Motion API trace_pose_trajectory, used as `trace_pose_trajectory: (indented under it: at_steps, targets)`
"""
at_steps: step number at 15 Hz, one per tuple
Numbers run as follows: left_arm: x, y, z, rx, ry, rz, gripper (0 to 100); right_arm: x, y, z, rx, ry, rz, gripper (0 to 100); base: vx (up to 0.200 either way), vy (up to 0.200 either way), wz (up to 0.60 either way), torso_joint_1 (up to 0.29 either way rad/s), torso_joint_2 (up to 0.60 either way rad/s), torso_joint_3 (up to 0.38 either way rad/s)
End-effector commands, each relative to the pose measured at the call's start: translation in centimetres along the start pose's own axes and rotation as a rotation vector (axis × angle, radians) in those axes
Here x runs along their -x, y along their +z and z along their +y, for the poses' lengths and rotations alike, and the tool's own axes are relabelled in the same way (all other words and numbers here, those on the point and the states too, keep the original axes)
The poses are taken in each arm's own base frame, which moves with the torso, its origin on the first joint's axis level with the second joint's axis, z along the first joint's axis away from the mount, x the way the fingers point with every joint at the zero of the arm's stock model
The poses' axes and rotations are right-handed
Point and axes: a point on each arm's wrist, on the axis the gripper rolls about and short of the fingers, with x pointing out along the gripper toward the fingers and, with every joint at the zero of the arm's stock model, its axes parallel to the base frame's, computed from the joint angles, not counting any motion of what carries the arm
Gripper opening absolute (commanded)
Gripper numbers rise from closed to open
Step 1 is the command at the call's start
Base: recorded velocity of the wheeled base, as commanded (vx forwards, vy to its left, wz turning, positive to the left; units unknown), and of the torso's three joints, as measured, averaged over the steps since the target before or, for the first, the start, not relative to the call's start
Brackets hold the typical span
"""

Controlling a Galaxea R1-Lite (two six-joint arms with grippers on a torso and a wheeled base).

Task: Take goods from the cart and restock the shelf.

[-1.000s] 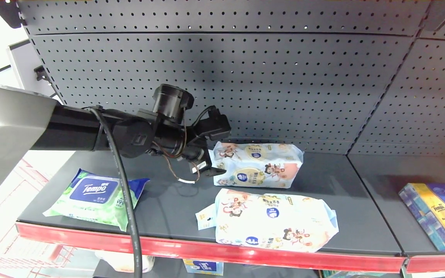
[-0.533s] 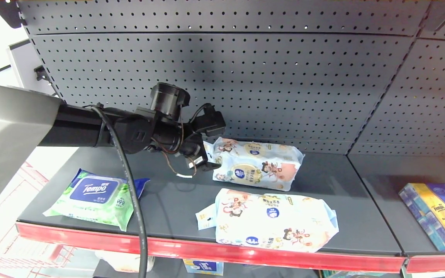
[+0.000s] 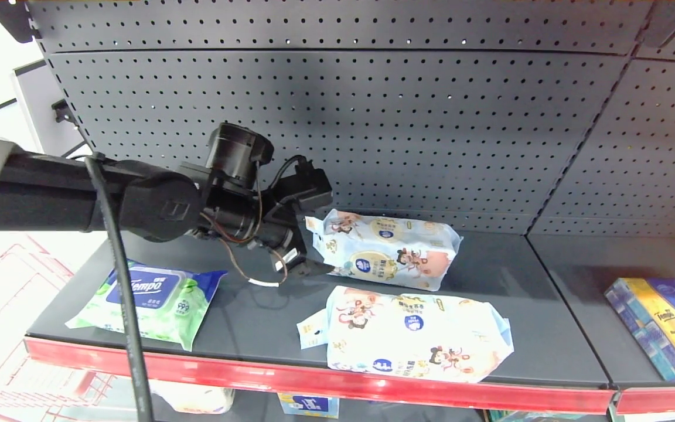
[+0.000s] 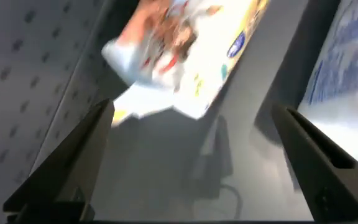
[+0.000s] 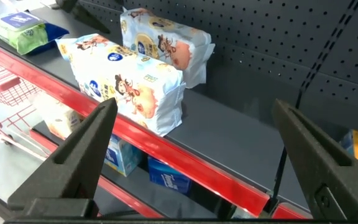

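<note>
1. Restocking in progress: your left gripper [image 3: 314, 255] hangs at the 9 o'clock end of the rear tissue pack [image 3: 387, 252]. Its jaws are spread wide and grip nothing. In the left wrist view the pack's end lies just beyond the fingertips, not between them.
2. The rear tissue pack lies at the back of the shelf [image 3: 255, 316], close to the pegboard wall [image 3: 372, 117]. A second tissue pack [image 3: 413, 337] lies at its 6 o'clock, by the red front edge.
3. Your right gripper [image 5: 194, 109] hangs outside the shelf front, jaws apart and empty, to the right of the red wire cart [image 5: 5, 93].
4. As a judgement, the placing step looks nearly done. The next move calls for you to draw the left arm straight back toward 9 o'clock, clear of the pack's loose end flap, then go to the cart for another item.
5. Labels: both tissue packs carry cartoon figures and small blue round badges. The green wipes pack [image 3: 150, 299] at 8 o'clock has a blue lid label with white lettering. A blue-and-yellow box [image 3: 665, 322] at 4 o'clock shows a cartoon figure.
</note>
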Motion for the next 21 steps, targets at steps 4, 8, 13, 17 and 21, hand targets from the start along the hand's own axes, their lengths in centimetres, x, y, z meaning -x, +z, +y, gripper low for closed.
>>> trace_pose_trajectory:
  at_steps: [4,8,13,17,21]
  targets:
    - [1.9,-1.3,1.8,0.041,0.14,0.081,100,-0.1,0.0,-0.1,-0.005,-0.012,0.008,100,0.0,0.0,0.0,0.0,0.0,0.0]
    - [3.5,-1.6,0.7,0.09,0.14,0.09,100,-1.2,0.8,-1.2,-0.046,-0.093,0.079,100,0.0,0.0,0.0,0.0,0.0,0.0]
    - [12.3,-2.0,-5.1,0.348,0.226,0.053,100,-6.1,1.8,-5.3,-0.109,-0.236,0.362,100,0.0,0.0,0.0,0.0,0.0,0.0]
    - [19.3,-3.0,-9.5,0.472,0.403,-0.027,100,-8.5,-0.2,-6.0,-0.143,-0.184,0.549,100,0.0,0.0,0.0,0.0,0.0,0.0]
    - [23.4,-5.1,-13.3,0.58,0.569,-0.088,100,-11.5,-1.1,-6.1,-0.172,-0.204,0.669,100,0.0,0.0,0.0,0.0,0.0,0.0]
